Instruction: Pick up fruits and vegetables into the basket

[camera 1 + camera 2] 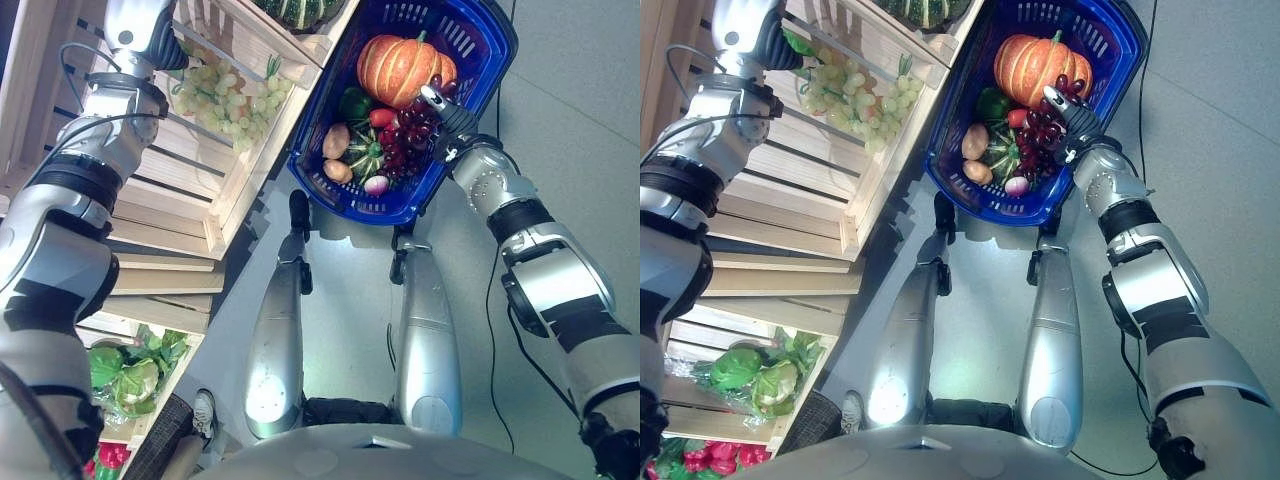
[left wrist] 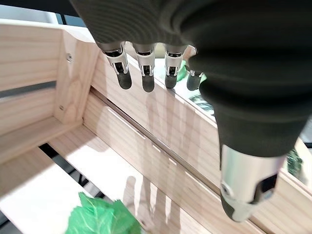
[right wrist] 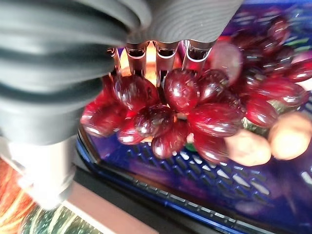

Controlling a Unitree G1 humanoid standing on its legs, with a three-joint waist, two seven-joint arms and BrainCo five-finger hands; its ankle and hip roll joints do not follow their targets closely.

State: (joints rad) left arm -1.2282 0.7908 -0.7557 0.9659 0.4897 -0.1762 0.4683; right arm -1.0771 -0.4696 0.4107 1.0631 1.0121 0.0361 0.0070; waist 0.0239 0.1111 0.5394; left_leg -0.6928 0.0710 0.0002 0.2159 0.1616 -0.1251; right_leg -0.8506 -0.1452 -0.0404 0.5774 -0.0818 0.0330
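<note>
A blue plastic basket [image 1: 487, 45] holds an orange pumpkin [image 1: 400, 65], a green pepper [image 1: 353, 103], two potatoes [image 1: 336, 140], a small striped squash [image 1: 365, 155] and a radish [image 1: 376, 184]. My right hand [image 1: 447, 118] hangs over the basket's right side, opening to let go of a bunch of red grapes [image 3: 187, 105] that dangles just above the other produce. A bunch of green grapes [image 1: 225, 100] lies in a wooden crate [image 1: 235, 185] to the left. My left hand [image 2: 146, 73] is inside that crate beside them, fingers straight and holding nothing, a green leaf [image 2: 100, 219] below it.
A dark green striped squash [image 1: 300, 10] lies in the crate behind. More wooden crates are stacked below on the left; the lowest holds green lettuce [image 1: 130, 375] and red vegetables [image 1: 110, 455]. Grey floor lies right of the basket.
</note>
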